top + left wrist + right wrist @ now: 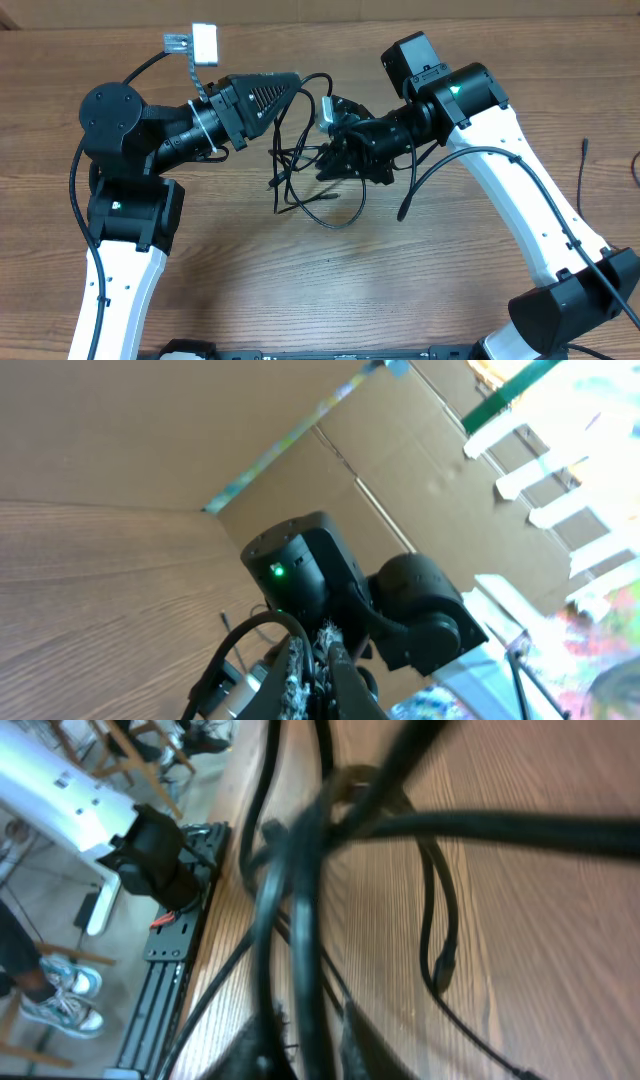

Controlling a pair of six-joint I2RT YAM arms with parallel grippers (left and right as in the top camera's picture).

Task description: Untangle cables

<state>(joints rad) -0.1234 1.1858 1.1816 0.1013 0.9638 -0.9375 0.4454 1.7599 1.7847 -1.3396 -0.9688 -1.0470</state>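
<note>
My right claw (328,160) pinches the cables (290,920), my left claw (292,85) is pressed together; I should pull apart slowly.

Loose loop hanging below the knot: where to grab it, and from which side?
Grip the loop at its bottom arc, where one cord hangs alone in the air, clear of the knot. Come in from the side, jaws across the cord: it hangs free above the table.
</note>
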